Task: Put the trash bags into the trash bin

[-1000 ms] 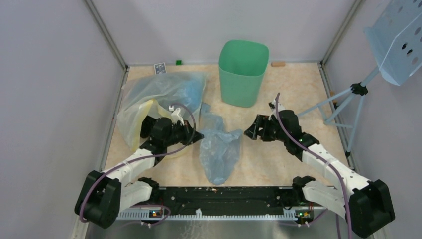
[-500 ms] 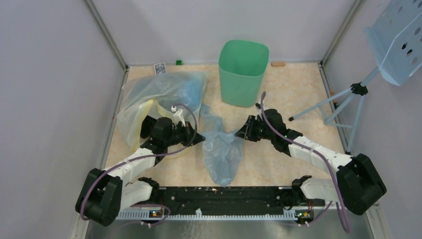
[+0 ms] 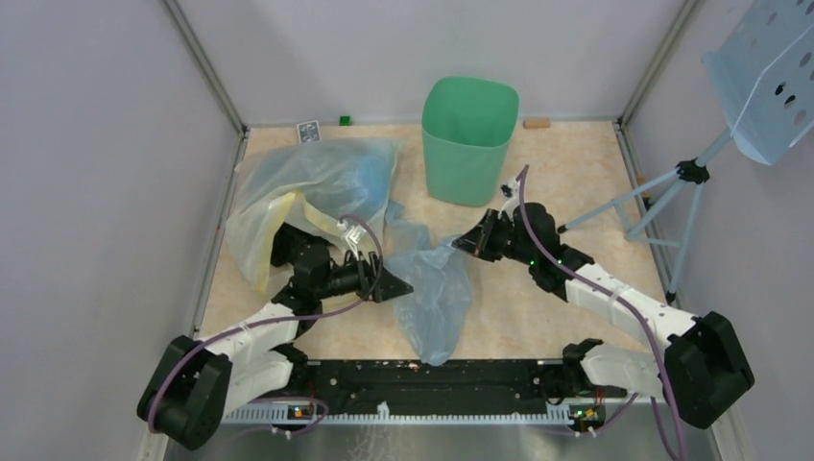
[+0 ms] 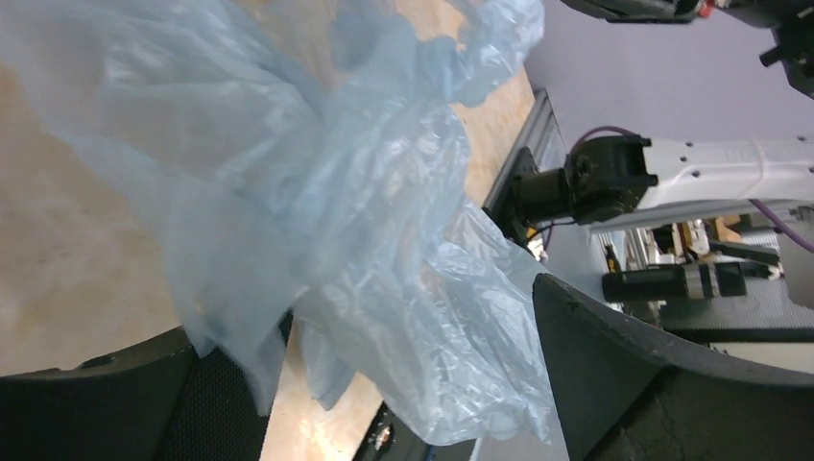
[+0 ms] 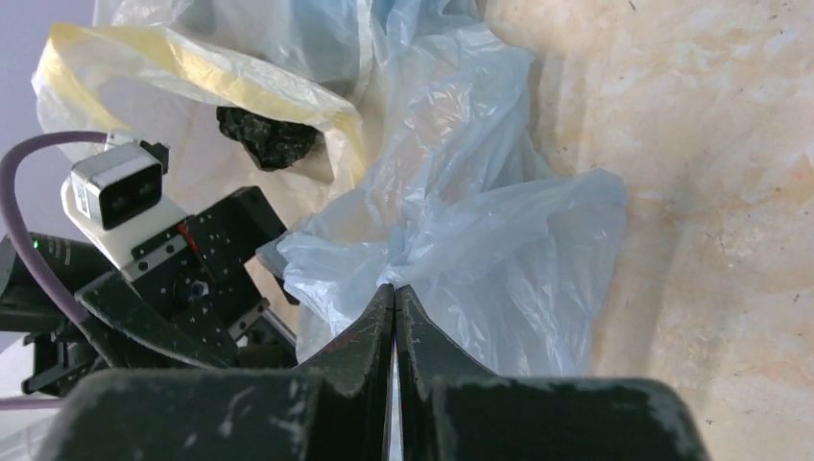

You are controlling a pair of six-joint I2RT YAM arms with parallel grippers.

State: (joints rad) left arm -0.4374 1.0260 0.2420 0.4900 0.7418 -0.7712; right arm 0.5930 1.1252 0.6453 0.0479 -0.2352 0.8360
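A crumpled light-blue trash bag (image 3: 432, 293) lies on the table between my two arms, one fold reaching back toward the mint-green trash bin (image 3: 469, 139), which stands upright at the back. My right gripper (image 3: 468, 245) is shut on the bag's upper right edge; in the right wrist view its fingertips (image 5: 395, 293) meet with the thin film (image 5: 461, 230) pinched between them. My left gripper (image 3: 392, 286) is open at the bag's left edge. In the left wrist view the bag (image 4: 317, 192) hangs loose between the wide-apart fingers (image 4: 653, 384).
A larger clear bag with a yellow tint (image 3: 307, 187) lies at the back left, behind my left arm. A small card (image 3: 307, 132), a green block (image 3: 344, 120) and a wooden block (image 3: 537, 123) sit along the back wall. A tripod (image 3: 672, 182) stands at the right.
My left gripper has opened and shifted forward to the bag's left edge. My right gripper has moved left to the bag and closed on its edge, lifting that edge slightly.
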